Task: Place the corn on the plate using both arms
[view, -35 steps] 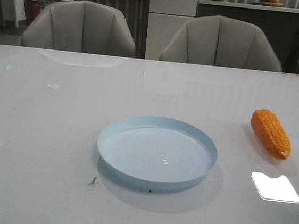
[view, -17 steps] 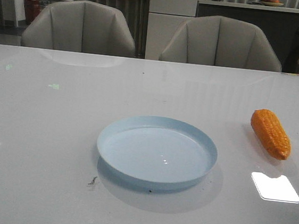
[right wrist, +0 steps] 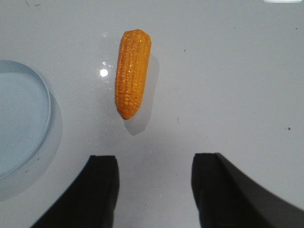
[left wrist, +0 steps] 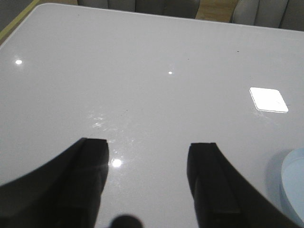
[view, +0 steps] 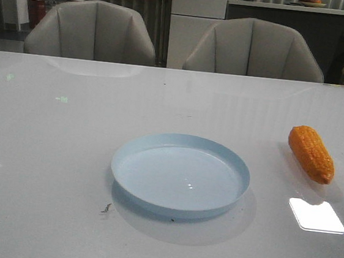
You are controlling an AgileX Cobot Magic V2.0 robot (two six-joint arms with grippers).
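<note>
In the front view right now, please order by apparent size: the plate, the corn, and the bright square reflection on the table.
1. The plate, clearly the largest.
2. and 3. The corn and the bright square reflection look about alike in size, and the reflection lies nearer the camera, so I will not rank these two.

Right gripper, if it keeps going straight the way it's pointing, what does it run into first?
Probably the corn. The open right gripper has it lying ahead, slightly off-centre toward the plate, with only bare table between. Height above the table is unclear.
</note>
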